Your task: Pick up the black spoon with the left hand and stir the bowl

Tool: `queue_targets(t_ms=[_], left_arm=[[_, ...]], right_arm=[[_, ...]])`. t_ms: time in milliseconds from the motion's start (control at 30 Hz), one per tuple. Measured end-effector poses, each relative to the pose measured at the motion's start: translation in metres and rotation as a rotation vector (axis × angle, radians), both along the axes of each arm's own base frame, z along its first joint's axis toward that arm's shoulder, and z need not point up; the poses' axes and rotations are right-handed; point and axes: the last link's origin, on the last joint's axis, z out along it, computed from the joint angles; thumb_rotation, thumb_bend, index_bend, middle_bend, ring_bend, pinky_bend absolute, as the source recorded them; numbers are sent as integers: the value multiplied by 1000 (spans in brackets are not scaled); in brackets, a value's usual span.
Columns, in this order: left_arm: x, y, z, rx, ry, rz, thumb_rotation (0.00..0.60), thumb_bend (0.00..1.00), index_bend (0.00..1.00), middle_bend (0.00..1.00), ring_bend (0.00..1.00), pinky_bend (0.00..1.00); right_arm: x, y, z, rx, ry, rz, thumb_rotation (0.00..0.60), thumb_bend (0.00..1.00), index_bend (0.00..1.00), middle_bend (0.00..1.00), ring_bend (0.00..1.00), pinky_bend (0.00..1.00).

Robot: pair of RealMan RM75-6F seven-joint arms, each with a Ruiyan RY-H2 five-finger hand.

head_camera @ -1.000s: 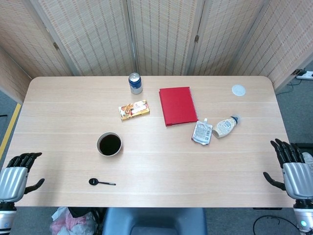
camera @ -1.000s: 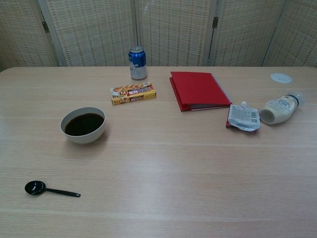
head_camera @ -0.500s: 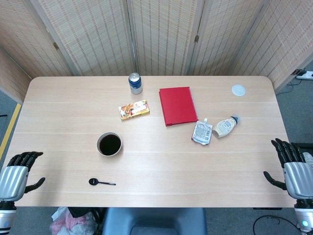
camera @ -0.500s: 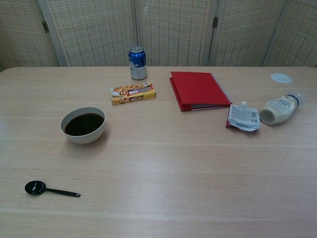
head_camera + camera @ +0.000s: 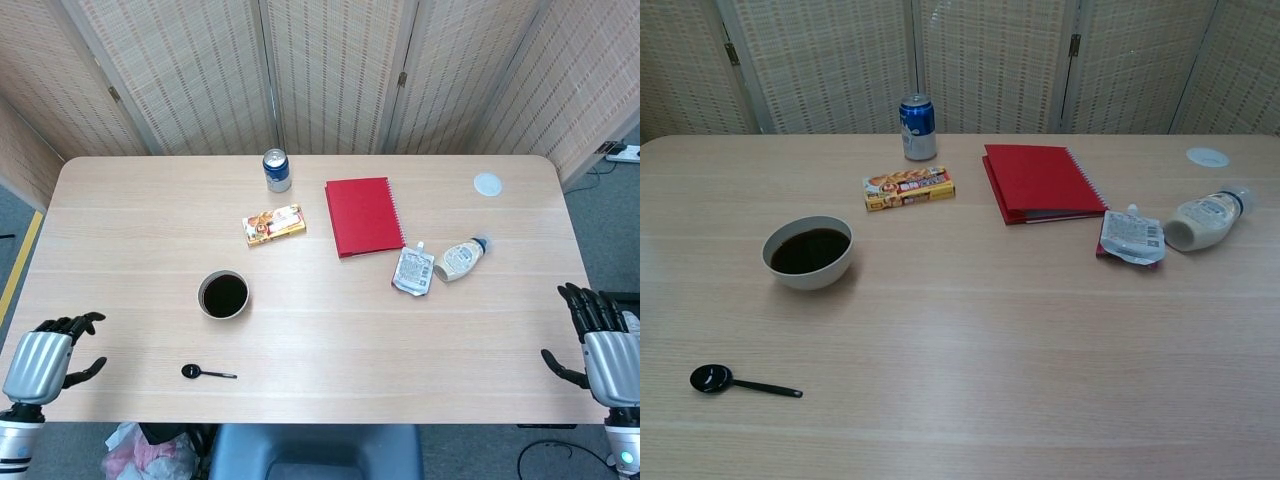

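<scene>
Left hand (image 5: 45, 362) hangs off the worktop's (image 5: 330, 330) near-left corner, fingers loosely spread, holding nothing, placed for a reach. The black spoon (image 5: 205, 372) lies flat near the front edge, bowl (image 5: 224, 294) of dark liquid just behind. Right hand (image 5: 600, 350) idles, likewise spread.

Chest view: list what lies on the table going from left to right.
Spoon → bowl → snack box → red notebook → pouch → white bottle. The can is left out, since it sits directly behind the snack box, as is the small white disc above the bottle.
</scene>
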Motion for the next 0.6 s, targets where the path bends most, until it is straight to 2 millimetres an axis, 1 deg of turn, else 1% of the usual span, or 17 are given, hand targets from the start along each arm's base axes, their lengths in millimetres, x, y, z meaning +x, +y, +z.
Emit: queue_targets(t_ms=[67,167,267,433,600], left_arm=[[2,1,-2,-13,0,-9,600,222,451,724,677,819],[9,6,-11,-61,6,-41,600,222,464,774,725,886],[17,11,-24,-122,11,-75,600,222,470,811,760,932],[29,16,-45,-212,17,-119,600,222,469,859,804,980],[39,19,-65,-286,16,-158,600,221,463,887,828,998]], right_arm=[[0,-1,0,2,0,0,600,163,0,91,81,76],[1,-3,-1,9,3,7,600,162,0,93,83,76],[0,-4,0,10,3,7,600,163,0,94,85,76],[0,-5,2,10,6,7,600,163,0,96,89,76],[1,-7,4,4,11,12,600,162,0,98,92,76]])
